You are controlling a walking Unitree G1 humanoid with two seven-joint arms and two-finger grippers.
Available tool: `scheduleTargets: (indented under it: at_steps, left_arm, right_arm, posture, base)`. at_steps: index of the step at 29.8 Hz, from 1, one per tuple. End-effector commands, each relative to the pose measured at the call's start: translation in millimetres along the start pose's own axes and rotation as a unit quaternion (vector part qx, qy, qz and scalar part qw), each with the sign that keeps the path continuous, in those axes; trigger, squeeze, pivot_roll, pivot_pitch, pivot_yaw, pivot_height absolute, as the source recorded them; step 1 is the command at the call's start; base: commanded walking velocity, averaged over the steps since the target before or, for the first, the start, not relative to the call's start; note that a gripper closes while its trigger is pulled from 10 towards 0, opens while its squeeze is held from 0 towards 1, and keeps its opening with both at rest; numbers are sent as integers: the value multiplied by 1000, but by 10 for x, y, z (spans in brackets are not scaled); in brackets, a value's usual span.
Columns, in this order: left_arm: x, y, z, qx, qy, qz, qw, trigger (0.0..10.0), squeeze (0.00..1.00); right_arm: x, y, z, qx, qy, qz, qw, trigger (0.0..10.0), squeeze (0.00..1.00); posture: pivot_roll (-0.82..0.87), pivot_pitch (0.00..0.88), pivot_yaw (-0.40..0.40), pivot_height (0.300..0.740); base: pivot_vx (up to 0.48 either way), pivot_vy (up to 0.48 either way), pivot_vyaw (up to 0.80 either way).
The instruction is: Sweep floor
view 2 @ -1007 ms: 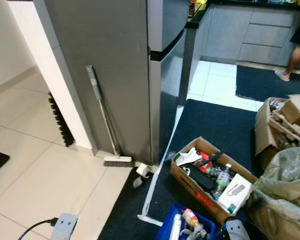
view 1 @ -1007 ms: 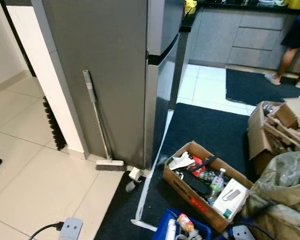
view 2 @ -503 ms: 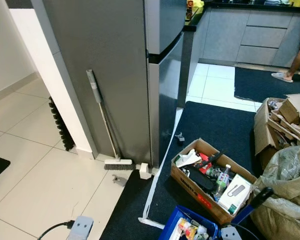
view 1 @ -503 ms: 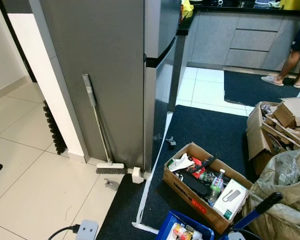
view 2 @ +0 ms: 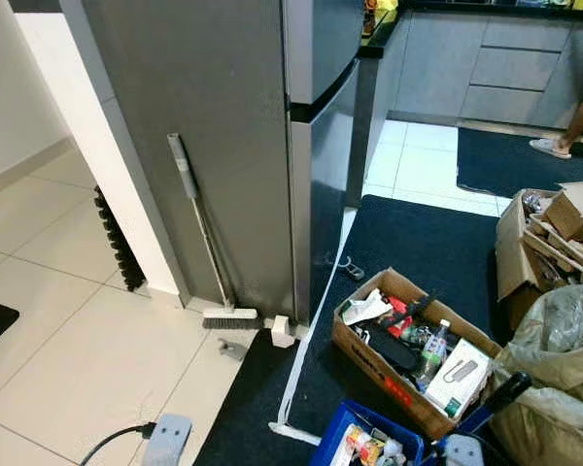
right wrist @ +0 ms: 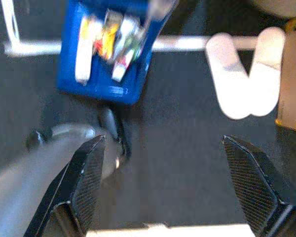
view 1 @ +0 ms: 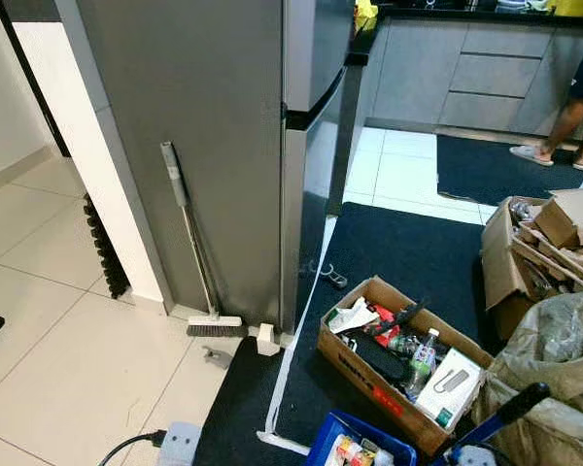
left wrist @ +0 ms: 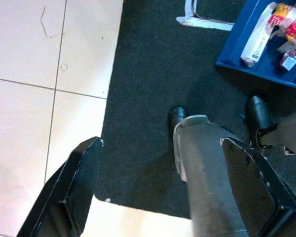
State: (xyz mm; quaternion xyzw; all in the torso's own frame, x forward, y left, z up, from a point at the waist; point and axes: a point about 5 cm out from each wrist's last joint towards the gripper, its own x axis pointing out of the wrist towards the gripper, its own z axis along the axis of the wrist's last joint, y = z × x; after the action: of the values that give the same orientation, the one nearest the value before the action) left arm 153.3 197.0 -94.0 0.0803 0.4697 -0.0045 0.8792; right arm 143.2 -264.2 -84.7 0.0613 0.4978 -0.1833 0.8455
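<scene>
Both claws, left point(left wrist: 163, 192) and right point(right wrist: 165, 190), spread wide; slim metal-handled broom point(view 1: 191, 254) leans on smooth grey fridge point(view 1: 214, 146).

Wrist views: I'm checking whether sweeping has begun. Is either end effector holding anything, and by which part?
Nothing is held. The left end effector and right end effector are both open over the dark mat. The broom leans against the fridge.
</scene>
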Motion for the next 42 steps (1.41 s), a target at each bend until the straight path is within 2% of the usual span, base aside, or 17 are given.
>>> scheduleTargets:
  at_steps: [1, 3, 8, 11, 14, 16, 18, 19, 25, 26, 27, 29, 31, 35, 41, 42]
  left_arm:
    - [-64, 176, -184, -11, 13, 9, 1000, 10000, 0]
    - [-148, 365, -359, -13, 21, 20, 999, 10000, 0]
    - [-165, 390, -395, -12, 25, 20, 999, 10000, 0]
    - [-213, 492, -476, -17, 33, 21, 999, 10000, 0]
    - [-231, 530, -506, -17, 36, 23, 999, 10000, 0]
    - [-272, 586, -577, -18, 44, 25, 999, 10000, 0]
    - [-272, 586, -577, -18, 44, 25, 999, 10000, 0]
    - [-295, 601, -625, -18, 49, 24, 998, 10000, 0]
    - [-300, 582, -647, -18, 51, 23, 998, 10000, 0]
    - [-289, 542, -643, -17, 52, 21, 998, 10000, 0]
    - [-289, 542, -643, -17, 52, 21, 998, 10000, 0]
    - [-255, 455, -606, -12, 53, 15, 998, 10000, 0]
    - [-255, 455, -606, -12, 53, 15, 998, 10000, 0]
    - [-188, 350, -490, -3, 46, 7, 999, 10000, 0]
    - [-158, 309, -423, 2, 40, 2, 999, 10000, 0]
    - [-145, 297, -389, 3, 36, 1, 999, 10000, 0]
  right_arm:
    - [1, -16, 97, 43, -28, 7, 999, 10000, 0]
    - [-2, 19, 221, 60, -63, 47, 995, 10000, 0]
    - [-9, -13, 313, 63, -85, 53, 993, 10000, 0]
    - [-36, -136, 515, 97, -135, 50, 985, 10000, 0]
    - [-48, -156, 573, 108, -153, 57, 981, 10000, 0]
    - [-71, -257, 653, 113, -172, 46, 977, 10000, 0]
    - [-71, -257, 653, 113, -172, 46, 977, 10000, 0]
    - [-91, -365, 686, 117, -183, 27, 976, 10000, 0]
    - [-116, -459, 707, 134, -199, 15, 971, 10000, 0]
    - [-132, -477, 729, 153, -216, 29, 964, 10000, 0]
    - [-132, -477, 729, 153, -216, 29, 964, 10000, 0]
    - [-163, -450, 787, 173, -252, 74, 949, 10000, 0]
    - [-163, -450, 787, 173, -252, 74, 949, 10000, 0]
    - [-202, -445, 847, 178, -288, 106, 935, 10000, 0]
    - [-221, -455, 869, 183, -303, 118, 928, 10000, 0]
    - [-235, -455, 894, 185, -313, 132, 922, 10000, 0]
  posture:
    - [55, 36, -4, 740]
    - [53, 37, -4, 740]
    - [49, 38, -3, 740]
    - [43, 44, 0, 740]
    - [42, 47, 0, 740]
    - [40, 50, 1, 740]
    - [40, 50, 1, 740]
    - [40, 50, 1, 740]
    - [39, 56, 0, 740]
    - [38, 54, 4, 740]
    - [38, 54, 4, 740]
    - [34, 57, 10, 740]
    - [34, 57, 10, 740]
    - [34, 58, 14, 740]
    - [35, 53, 19, 740]
    - [36, 54, 21, 740]
  base:
    - [0, 0, 0]
    - [0, 0, 0]
    - [0, 0, 0]
    - [0, 0, 0]
    - [0, 0, 0]
    - [0, 0, 0]
    - [0, 0, 0]
    - [0, 0, 0]
    - [0, 0, 0]
    - [0, 0, 0]
    - [0, 0, 0]
    - [0, 0, 0]
    - [0, 0, 0]
    - [0, 0, 0]
    - [0, 0, 0]
    - [0, 0, 0]
